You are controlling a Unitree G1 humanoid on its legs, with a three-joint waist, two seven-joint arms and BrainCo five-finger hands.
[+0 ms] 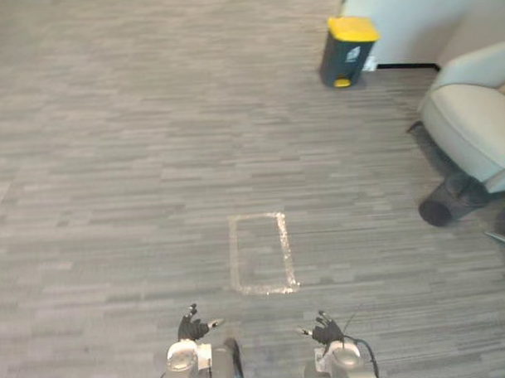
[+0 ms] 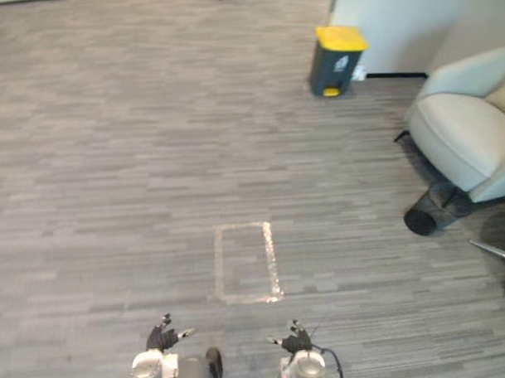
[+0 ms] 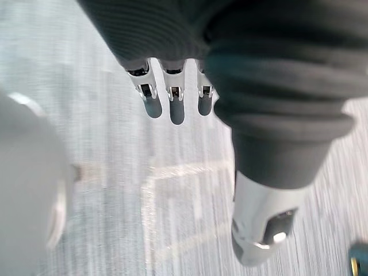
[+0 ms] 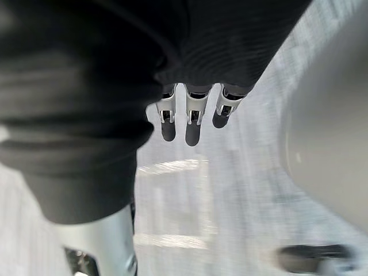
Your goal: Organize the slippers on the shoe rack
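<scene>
Tape point(image 1: 283, 246) beyond left hand point(image 1: 191, 328), right hand point(image 1: 326, 329), splayed

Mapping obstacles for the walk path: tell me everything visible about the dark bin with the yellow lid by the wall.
The dark grey, plastic-looking bin with a flat yellow lid stands upright on the grey striped carpet floor, far ahead on the right, beside the pale wall at its corner. The lid is shut. A small yellow foot pedal juts from the front of its base, and its front bears what looks like a pale label. Nothing lies on it; it appears to touch only the floor.
</scene>
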